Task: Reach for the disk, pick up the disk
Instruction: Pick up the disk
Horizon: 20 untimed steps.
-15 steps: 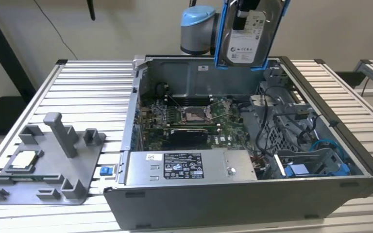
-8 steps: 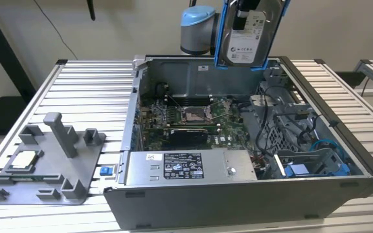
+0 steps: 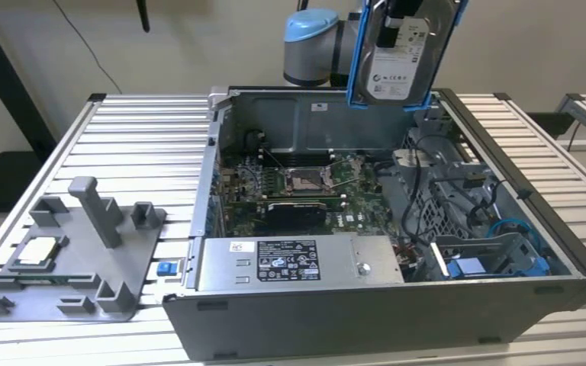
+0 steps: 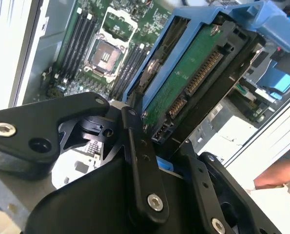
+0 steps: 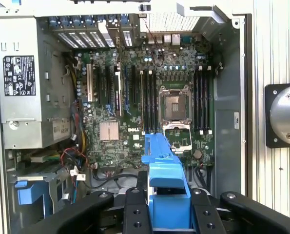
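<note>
Hand (image 4: 159,146) grips disk (image 3: 405,49) above open case (image 3: 537,229).

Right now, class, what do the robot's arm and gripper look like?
The arm is silver-grey with a light blue joint cap. The gripper is matt black: flat, rounded linkage bars joined by silver hex-socket bolts in both wrist views.

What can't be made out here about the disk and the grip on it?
- Disk, exterior view: its top is cut off by the picture's upper edge, and so is the gripper's hold.
- Disk, first wrist view: seen edge-on, its blue frame hides the label.
- Gripper, second wrist view: black linkages hide where the pads touch.
</note>
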Available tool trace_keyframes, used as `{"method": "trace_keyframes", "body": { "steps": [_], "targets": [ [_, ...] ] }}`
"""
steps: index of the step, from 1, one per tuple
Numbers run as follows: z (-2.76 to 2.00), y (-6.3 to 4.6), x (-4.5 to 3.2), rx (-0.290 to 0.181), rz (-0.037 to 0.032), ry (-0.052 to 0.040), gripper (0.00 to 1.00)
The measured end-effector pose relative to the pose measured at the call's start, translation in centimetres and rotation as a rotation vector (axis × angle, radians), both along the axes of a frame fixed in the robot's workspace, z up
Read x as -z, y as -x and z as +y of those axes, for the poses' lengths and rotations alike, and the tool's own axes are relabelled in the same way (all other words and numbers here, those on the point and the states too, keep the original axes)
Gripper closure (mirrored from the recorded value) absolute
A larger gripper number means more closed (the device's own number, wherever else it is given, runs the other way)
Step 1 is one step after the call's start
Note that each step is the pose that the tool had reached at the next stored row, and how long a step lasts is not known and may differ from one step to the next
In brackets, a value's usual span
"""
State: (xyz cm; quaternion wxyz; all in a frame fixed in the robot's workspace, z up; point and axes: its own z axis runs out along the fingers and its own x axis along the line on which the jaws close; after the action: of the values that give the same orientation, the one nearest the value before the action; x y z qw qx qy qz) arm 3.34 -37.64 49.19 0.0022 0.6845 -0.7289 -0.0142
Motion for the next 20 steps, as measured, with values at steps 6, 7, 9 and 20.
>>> {"method": "trace_keyframes", "body": {
  "steps": [6, 7, 9, 20],
  "targets": [
    [-0.01, -1.9, -0.01, 0.0, 0.0007, 0.0001, 1.0],
    [-0.02, -2.3, -0.02, 0.0, 0.001, 0.0, 1.0],
    [-0.1, -2.8, -0.05, 0.0, 0.0022, 0.0001, 1.0],
    [-2.16, -4.0, -0.09, 0.0, 0.0141, 0.0001, 1.0]
  ]
}}
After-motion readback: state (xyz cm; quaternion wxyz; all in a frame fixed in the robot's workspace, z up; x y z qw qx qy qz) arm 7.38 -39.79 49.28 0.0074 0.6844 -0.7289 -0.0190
